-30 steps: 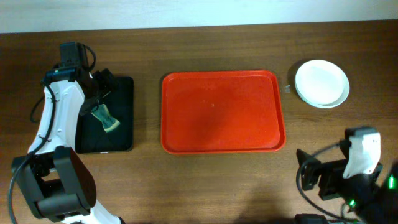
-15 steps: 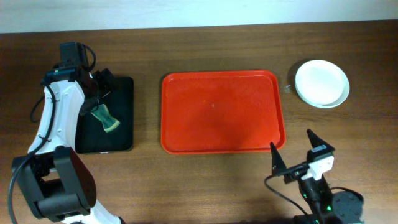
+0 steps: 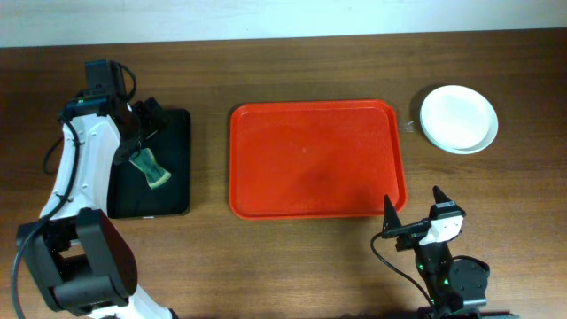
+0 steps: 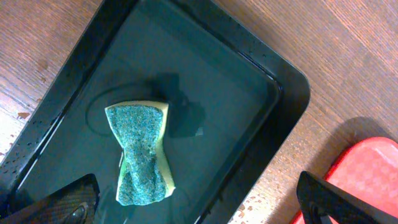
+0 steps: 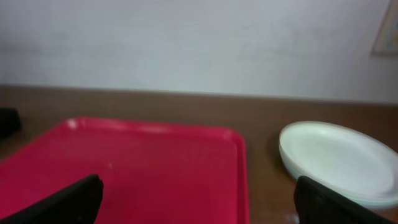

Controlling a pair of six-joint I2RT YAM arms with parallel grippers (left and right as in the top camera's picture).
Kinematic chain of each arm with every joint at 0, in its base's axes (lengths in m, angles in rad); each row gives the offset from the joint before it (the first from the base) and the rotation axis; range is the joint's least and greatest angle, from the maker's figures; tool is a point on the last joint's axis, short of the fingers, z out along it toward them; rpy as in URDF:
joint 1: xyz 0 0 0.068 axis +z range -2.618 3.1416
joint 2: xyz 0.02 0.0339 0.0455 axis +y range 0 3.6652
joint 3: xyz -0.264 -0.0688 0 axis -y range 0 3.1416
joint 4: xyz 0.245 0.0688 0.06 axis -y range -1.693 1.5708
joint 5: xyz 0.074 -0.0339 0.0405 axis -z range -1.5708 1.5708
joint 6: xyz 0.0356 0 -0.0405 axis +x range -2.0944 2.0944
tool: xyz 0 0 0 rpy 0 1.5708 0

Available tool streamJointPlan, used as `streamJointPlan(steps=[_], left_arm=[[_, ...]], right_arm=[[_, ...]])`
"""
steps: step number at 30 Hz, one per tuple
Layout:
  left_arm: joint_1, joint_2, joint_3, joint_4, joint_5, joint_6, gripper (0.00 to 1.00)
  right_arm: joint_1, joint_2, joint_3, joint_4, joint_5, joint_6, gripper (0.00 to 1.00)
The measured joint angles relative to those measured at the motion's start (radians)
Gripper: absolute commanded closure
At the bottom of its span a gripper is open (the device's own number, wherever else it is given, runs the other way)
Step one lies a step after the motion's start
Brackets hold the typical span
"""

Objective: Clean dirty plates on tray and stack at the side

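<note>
The red tray (image 3: pixel 316 159) lies mid-table with nothing on it; it also shows in the right wrist view (image 5: pixel 137 168) and at the corner of the left wrist view (image 4: pixel 367 168). The plates (image 3: pixel 458 119) sit stacked on the table right of the tray, the top one white, also in the right wrist view (image 5: pixel 342 158). My left gripper (image 3: pixel 142 133) is open and empty above the black tray (image 3: pixel 182 204), over a green sponge (image 3: pixel 151 168) that also shows in the left wrist view (image 4: pixel 142 152). My right gripper (image 3: pixel 414 213) is open and empty near the table's front edge, below the red tray's front right corner.
The black tray (image 4: pixel 273 112) holds a film of water round the sponge. Water drops lie on the wood between the two trays (image 4: pixel 255 202). A pale wall stands behind the table (image 5: pixel 199 43).
The right arm has swung down and moved in toward the table's middle, its open fingers now pointing at the red tray. The left arm has not moved.
</note>
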Motion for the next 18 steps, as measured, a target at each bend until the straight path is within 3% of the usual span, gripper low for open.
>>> streamJointPlan(steps=[18], left_arm=[[0.000,0.000,0.000,0.000,0.000,0.000,0.01]], right_arm=[[-0.017,0.000,0.000,-0.006,0.034,0.006,0.01]])
